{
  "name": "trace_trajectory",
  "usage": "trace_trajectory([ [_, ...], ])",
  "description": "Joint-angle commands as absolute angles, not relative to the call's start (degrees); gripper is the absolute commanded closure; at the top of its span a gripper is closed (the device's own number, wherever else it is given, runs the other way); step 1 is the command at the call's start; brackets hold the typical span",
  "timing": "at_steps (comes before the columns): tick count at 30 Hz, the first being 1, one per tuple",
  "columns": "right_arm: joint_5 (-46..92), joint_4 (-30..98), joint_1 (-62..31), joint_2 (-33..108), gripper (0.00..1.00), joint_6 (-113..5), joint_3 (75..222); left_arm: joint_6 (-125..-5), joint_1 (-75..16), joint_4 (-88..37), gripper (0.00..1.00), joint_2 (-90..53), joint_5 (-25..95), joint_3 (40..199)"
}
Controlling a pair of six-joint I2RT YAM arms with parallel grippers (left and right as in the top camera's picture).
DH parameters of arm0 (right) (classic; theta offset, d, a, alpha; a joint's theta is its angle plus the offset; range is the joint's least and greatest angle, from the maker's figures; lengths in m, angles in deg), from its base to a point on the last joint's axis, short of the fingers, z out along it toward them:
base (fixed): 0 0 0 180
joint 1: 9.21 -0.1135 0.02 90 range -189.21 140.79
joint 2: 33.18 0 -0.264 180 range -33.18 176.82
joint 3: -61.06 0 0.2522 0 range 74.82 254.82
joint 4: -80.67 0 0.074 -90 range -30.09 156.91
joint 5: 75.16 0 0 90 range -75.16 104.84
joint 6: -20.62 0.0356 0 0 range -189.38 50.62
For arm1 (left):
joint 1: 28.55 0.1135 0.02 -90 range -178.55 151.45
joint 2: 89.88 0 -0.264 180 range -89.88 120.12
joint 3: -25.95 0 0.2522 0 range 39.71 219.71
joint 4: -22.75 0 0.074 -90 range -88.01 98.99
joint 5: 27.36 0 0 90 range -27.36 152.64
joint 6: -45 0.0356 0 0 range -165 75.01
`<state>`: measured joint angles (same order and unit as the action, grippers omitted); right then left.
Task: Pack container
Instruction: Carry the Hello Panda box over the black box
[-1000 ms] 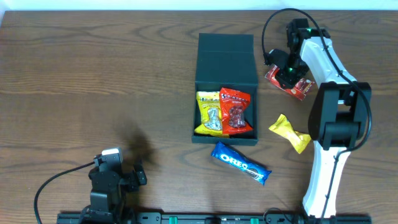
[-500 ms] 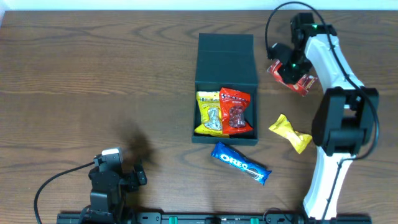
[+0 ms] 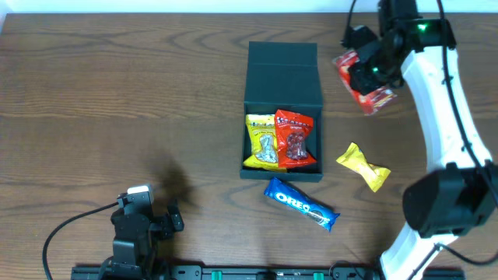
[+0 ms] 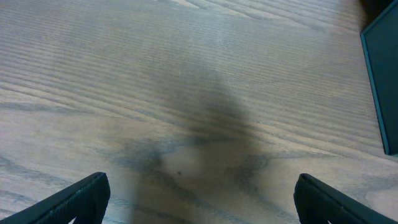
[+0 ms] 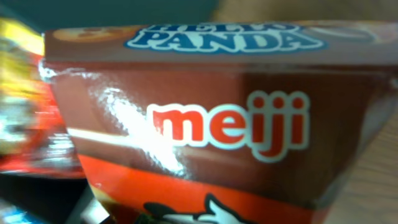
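The dark teal container (image 3: 257, 101) lies mid-table with its lid (image 3: 282, 74) flipped back. A yellow packet (image 3: 262, 142) and a red packet (image 3: 295, 138) lie inside. My right gripper (image 3: 373, 71) is shut on a red-brown Hello Panda box (image 3: 364, 87), held above the table to the right of the lid. That box (image 5: 217, 124) fills the right wrist view and hides the fingers. My left gripper (image 3: 144, 222) sits at the front left, open, with only bare wood between its fingers (image 4: 84, 199). The container's corner (image 4: 380, 81) shows at that view's right edge.
A blue Oreo packet (image 3: 301, 204) lies just in front of the container. A yellow wrapped snack (image 3: 362, 165) lies to the container's right. The right arm's base (image 3: 436, 210) stands at the front right.
My right gripper has closed on the Hello Panda box and lifted it up and slightly back off the table. The left arm has not moved.
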<state>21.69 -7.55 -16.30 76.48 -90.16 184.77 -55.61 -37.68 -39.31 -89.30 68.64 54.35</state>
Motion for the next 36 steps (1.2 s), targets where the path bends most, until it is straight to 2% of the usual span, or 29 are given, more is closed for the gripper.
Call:
trace_trajectory([
  [1,27.84,-8.97,-20.85,74.89,0.71,-82.73,185.16,-55.50,-37.81,-43.31,0.05,-89.65,68.80,54.50],
  [5,27.99,-9.99,-26.97,74.82,0.70,-69.50,184.60,-55.50,-37.81,-43.31,0.05,-89.65,68.82,54.50],
  [10,27.99,-6.26,-33.09,74.82,0.78,-55.60,180.75,-55.50,-37.81,-43.31,0.05,-89.65,68.82,54.50],
  [14,27.95,-0.05,-36.45,74.82,0.73,-47.74,174.39,-55.50,-37.81,-43.31,0.05,-89.65,68.80,54.50],
  [17,25.91,5.70,-38.03,74.82,0.71,-41.75,167.74,-55.50,-37.81,-43.31,0.04,-89.65,68.80,54.50],
  [18,24.97,7.47,-38.22,74.82,0.65,-39.06,165.47,-55.50,-37.81,-43.31,0.05,-89.65,68.82,54.50],
  [22,24.21,13.79,-38.49,74.82,0.68,-34.49,158.72,-55.50,-37.81,-43.31,0.05,-89.65,68.82,54.50],
  [27,20.62,14.95,-38.49,74.82,0.69,-28.06,156.42,-55.50,-37.81,-43.31,0.05,-89.65,68.82,54.50],
  [36,19.36,16.89,-38.84,74.82,0.36,-28.48,156.01,-55.50,-37.81,-43.31,0.05,-89.65,68.82,54.50],
])
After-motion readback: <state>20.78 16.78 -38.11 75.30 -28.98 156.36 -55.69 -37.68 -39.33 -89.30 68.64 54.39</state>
